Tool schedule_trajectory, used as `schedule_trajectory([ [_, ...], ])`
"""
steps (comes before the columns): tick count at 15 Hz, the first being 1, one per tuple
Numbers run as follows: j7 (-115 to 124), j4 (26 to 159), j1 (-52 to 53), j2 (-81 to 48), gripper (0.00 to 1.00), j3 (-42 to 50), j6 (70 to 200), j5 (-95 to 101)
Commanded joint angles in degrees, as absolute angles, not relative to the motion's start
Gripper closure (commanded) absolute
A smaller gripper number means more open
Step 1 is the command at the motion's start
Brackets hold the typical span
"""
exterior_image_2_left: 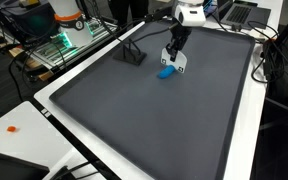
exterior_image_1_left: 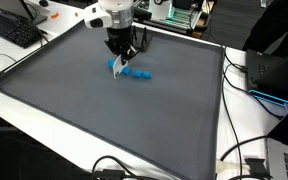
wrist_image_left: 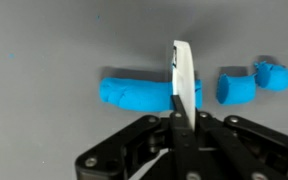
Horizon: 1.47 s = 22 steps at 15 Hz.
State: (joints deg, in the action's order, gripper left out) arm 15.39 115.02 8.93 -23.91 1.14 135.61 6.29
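This looks like a robotics lab or an engineering office. A white workbench carries a large dark grey mat with a dark grey rim around it. A black keyboard lies at one corner, and black cables trail along the bench edge. An open rack of electronics glows green just beside it. A laptop sits at the far end.

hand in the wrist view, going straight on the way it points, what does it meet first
The hand, shut on a white blade, points down at the long blue clay piece; that comes first, then the grey mat. Depth is unclear.
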Motion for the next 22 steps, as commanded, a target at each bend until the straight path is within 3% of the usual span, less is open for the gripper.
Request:
schedule_trajectory([
  [1,15.05,115.61,8.43,-26.52,0.99,1.06,136.17,6.77],
  [22,13.78,114.23,7.44,-22.89,0.99,-0.95,128.51,1.98],
])
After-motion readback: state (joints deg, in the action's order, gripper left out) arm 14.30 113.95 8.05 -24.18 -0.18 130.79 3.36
